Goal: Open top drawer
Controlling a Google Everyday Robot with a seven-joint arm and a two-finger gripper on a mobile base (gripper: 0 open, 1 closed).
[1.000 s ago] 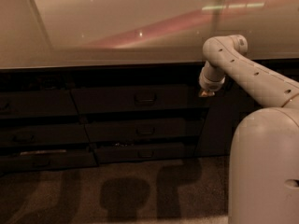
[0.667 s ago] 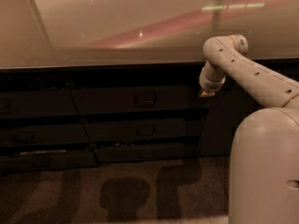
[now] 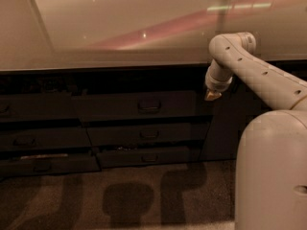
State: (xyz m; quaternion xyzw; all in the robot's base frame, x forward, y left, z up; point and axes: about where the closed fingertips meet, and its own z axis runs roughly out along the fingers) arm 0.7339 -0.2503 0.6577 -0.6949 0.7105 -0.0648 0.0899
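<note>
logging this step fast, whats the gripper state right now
Gripper: state cannot be told; it hangs by the right end of the top drawer, away from the handle.

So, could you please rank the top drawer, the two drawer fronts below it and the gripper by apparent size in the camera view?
1. top drawer
2-3. middle drawer front and lowest drawer front: nearly alike, so unranked
4. gripper, hanging by the top drawer's right end

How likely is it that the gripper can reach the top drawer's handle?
Probably yes: the gripper hangs at the right end of the top drawer, about level with its handle, nothing between them.
</note>
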